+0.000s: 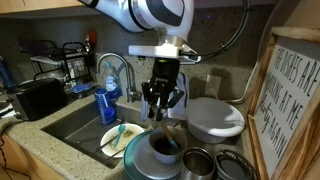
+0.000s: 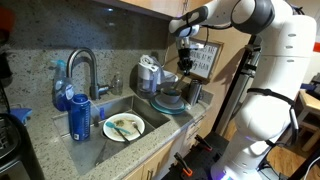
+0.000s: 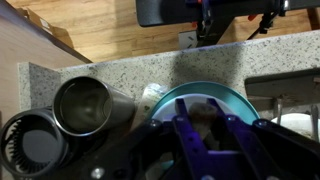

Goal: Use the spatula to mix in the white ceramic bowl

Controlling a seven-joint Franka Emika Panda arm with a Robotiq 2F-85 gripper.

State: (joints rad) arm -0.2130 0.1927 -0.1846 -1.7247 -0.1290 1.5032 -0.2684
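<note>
1. Granite counter (image 1: 38, 155) wrapped a steel sink. On the left, a blue bottle (image 1: 108, 97) stood by the faucet (image 1: 115, 68).
2. A plate (image 1: 104, 140) lay in the sink with a teal utensil (image 1: 122, 131) across it. Not my tool.
3. The gripper (image 1: 162, 105) hung over the white ceramic bowl (image 1: 163, 148), which sat on a grey plate on top of a teal one (image 1: 134, 162). Its jaws looked pinched on a thin pale handle, the spatula (image 1: 166, 125), with the head down in the bowl. It was blurred, so that was my judgement.
4. Metal cups (image 1: 197, 162) stood just beside the bowl, with a wide white bowl (image 1: 215, 118) behind.
5. Risks: a wide stir could shove the bowl into the metal cups, and the slim handle could twist in the jaws.
</note>
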